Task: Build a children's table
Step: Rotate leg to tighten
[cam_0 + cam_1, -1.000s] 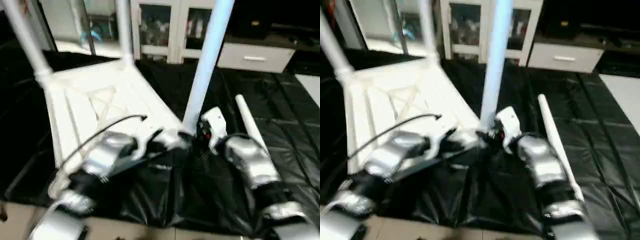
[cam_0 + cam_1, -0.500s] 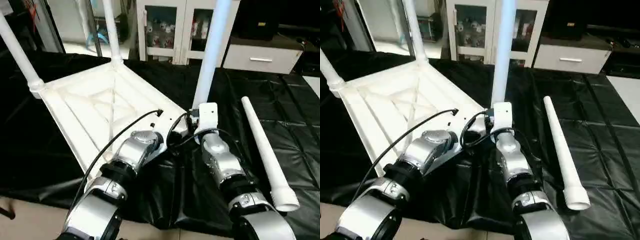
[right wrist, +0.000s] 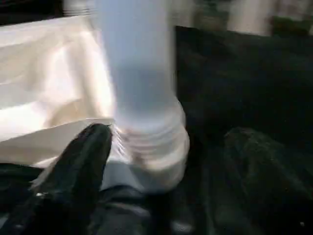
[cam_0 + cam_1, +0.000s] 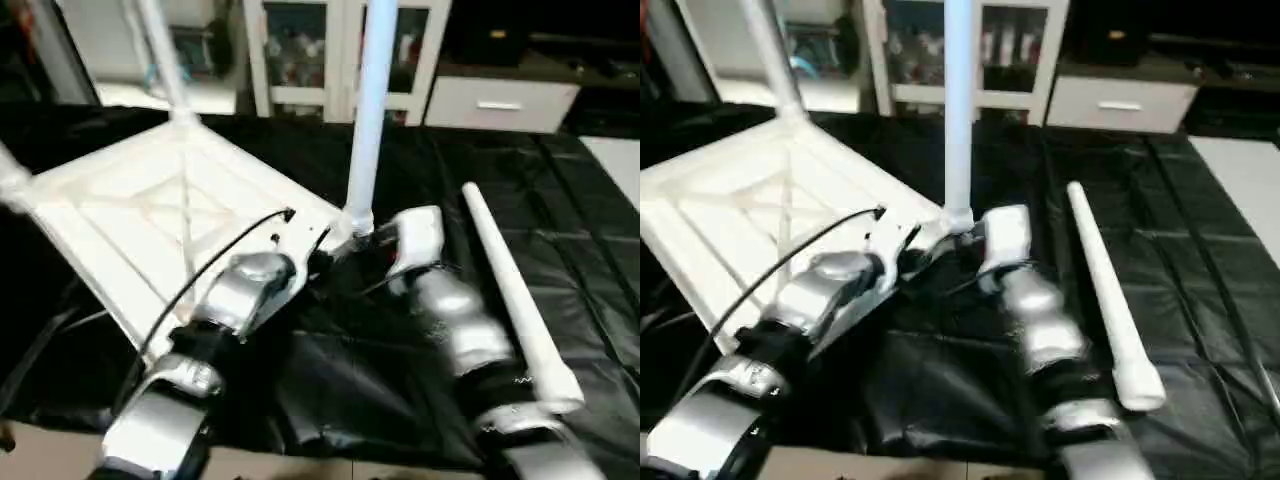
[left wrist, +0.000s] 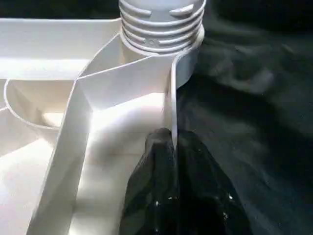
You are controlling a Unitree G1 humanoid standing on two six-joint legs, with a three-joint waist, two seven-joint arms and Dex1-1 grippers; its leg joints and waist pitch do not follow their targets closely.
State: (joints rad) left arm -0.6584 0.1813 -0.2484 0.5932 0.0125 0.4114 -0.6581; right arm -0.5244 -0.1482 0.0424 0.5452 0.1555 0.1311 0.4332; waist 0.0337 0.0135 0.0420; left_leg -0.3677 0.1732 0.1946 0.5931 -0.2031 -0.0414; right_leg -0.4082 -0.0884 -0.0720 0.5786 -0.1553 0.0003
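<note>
With left gripper (image 5: 171,161) pinching the tabletop (image 4: 130,215) rim and right gripper (image 3: 161,161) spread around the near-corner leg (image 4: 368,110), cross-threading could leave it leaning.

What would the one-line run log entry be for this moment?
left hand: shut on white plastic tabletop rim | right hand: open around upright white tube leg base | spare white leg: lying on black sheet
</note>
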